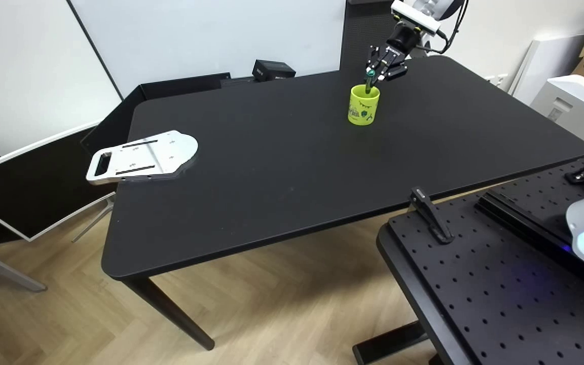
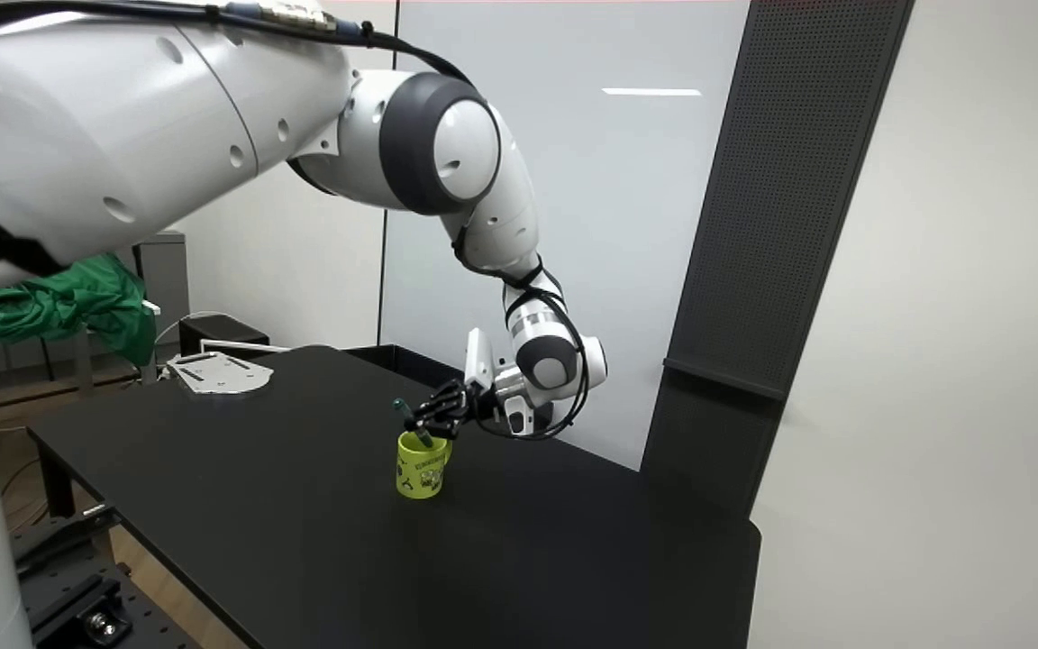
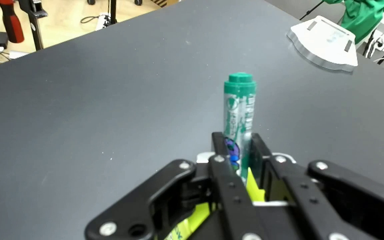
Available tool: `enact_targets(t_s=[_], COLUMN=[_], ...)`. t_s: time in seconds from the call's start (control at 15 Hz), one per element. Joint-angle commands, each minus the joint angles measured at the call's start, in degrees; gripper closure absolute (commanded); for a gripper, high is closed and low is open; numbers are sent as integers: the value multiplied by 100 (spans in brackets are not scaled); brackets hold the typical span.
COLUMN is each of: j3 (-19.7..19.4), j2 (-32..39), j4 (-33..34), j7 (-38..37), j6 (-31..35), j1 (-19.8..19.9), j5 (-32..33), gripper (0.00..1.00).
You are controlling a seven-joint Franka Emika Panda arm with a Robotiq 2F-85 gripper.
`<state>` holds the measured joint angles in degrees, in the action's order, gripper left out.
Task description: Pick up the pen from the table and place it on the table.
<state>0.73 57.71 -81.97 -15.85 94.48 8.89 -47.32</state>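
Observation:
The pen is a marker with a green cap end and a green and clear body (image 3: 239, 110). It shows in both exterior views (image 1: 369, 82) (image 2: 402, 408). My gripper (image 3: 237, 141) has its two fingers against the sides of the pen and is shut on it. The pen stands tilted at the mouth of the yellow-green cup (image 1: 361, 110) (image 2: 420, 473), its lower end inside the rim and hidden. Parts of the cup show below the fingers in the wrist view (image 3: 197, 213). The cup stands upright on the black table (image 1: 251, 152) (image 2: 303, 523).
A flat white plate with a handle slot (image 1: 152, 154) (image 2: 220, 372) (image 3: 325, 43) lies at a far edge of the table. A black perforated board (image 1: 500, 284) with clamps stands beside the table. A white wall panel (image 2: 573, 180) rises behind the arm.

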Motion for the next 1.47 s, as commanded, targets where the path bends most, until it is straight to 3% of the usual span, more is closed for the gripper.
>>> enact_targets(t_s=[0.0,0.07,0.2,0.67,1.0,1.4], j3=[-40,-55,-70,-238,-365,-319], j2=[436,486,513,-231,-788,-1366], j4=[469,504,584,368,93,-756], j7=[-194,-185,-143,167,482,1033], j6=[-278,-297,-351,-107,497,2192], j1=[80,81,72,-127,-368,-620], j5=[-125,-106,-60,390,1133,2306], gripper=[95,54,47,1,0,0])
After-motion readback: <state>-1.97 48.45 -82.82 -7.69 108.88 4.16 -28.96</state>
